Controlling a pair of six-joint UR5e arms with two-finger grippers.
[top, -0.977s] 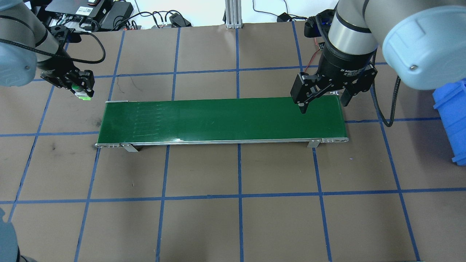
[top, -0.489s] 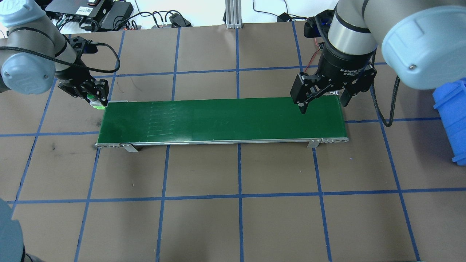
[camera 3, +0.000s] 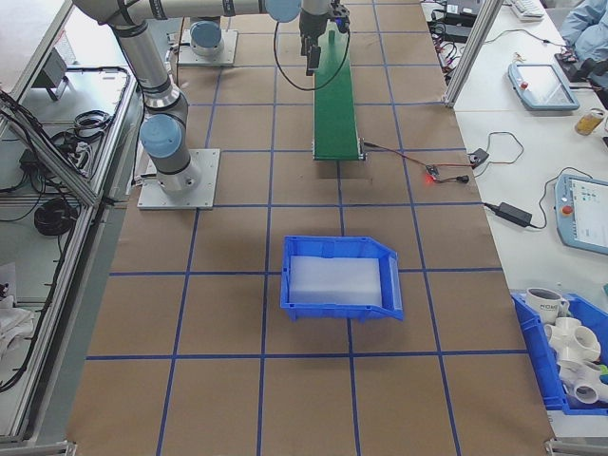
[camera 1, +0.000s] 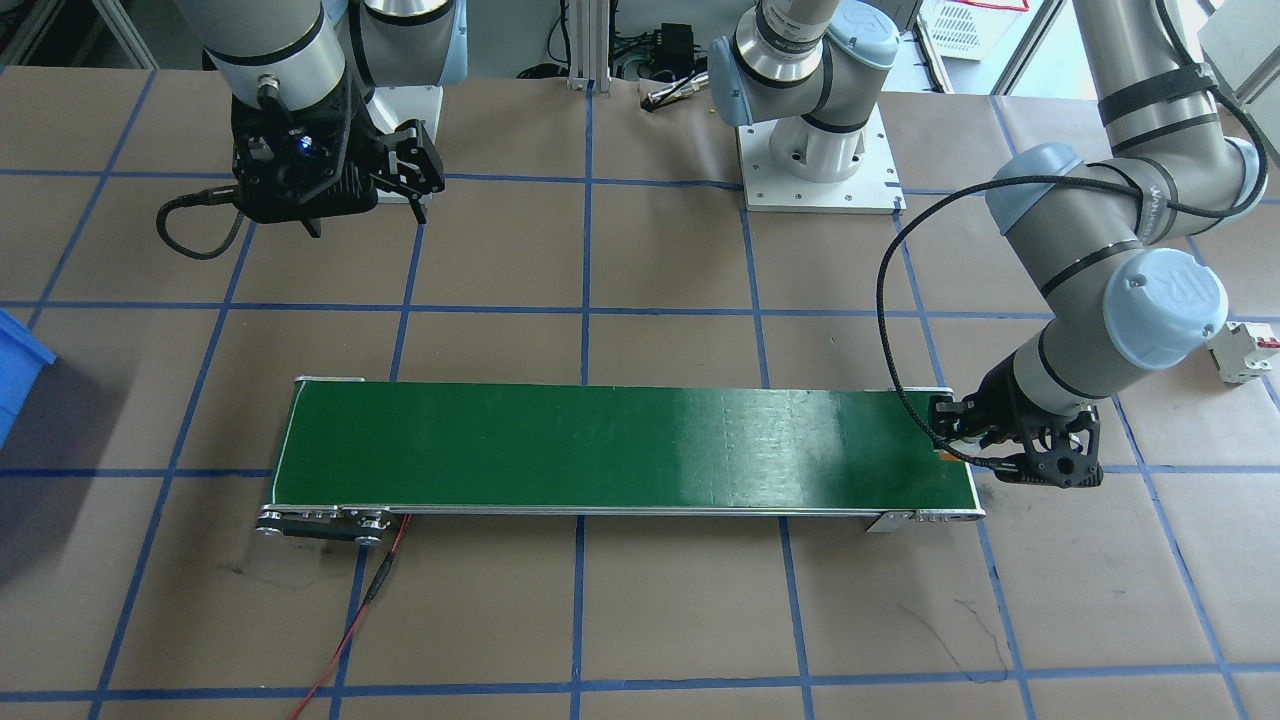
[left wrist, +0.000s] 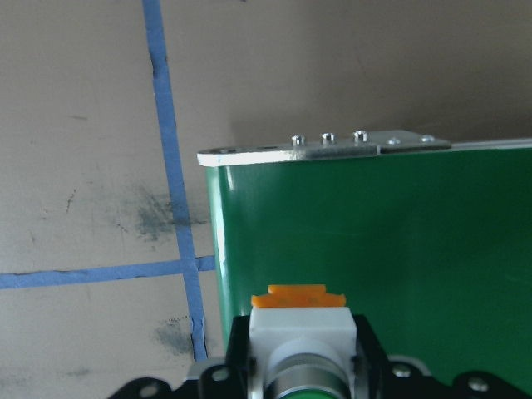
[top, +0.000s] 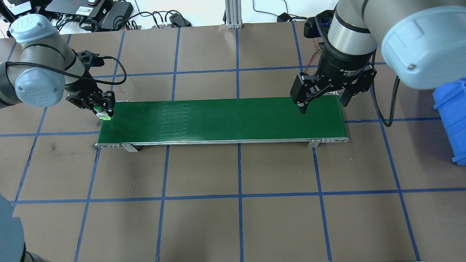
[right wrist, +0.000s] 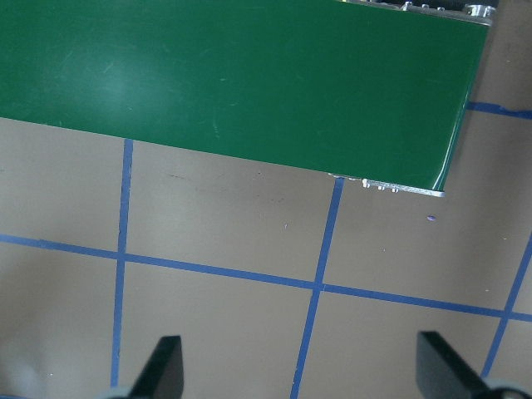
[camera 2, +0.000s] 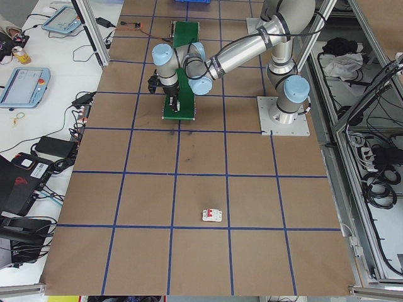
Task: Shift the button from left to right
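The button (left wrist: 303, 331), white-bodied with an orange base and a green cap, is clamped in my left gripper (top: 105, 112), which is shut on it. It hangs just over the left end of the green conveyor belt (top: 225, 118), the orange base pointing down at the belt. The overhead view shows the button (top: 106, 117) as a small bright green spot at the fingertips. In the front-facing view the left gripper (camera 1: 965, 442) sits at the belt's (camera 1: 620, 450) right end. My right gripper (top: 323, 105) hangs open and empty over the belt's far right end; its fingertips (right wrist: 162, 366) stand wide apart.
A blue bin (top: 453, 116) stands at the table's right edge. A white circuit breaker (camera 1: 1245, 350) with a red mark lies on the table beyond the left arm. Cables and electronics line the back edge. A red wire (camera 1: 350, 620) runs from the belt's motor end.
My left gripper has carried the button rightward and nearer, from the bare table onto the belt's left end. The right arm has not moved.
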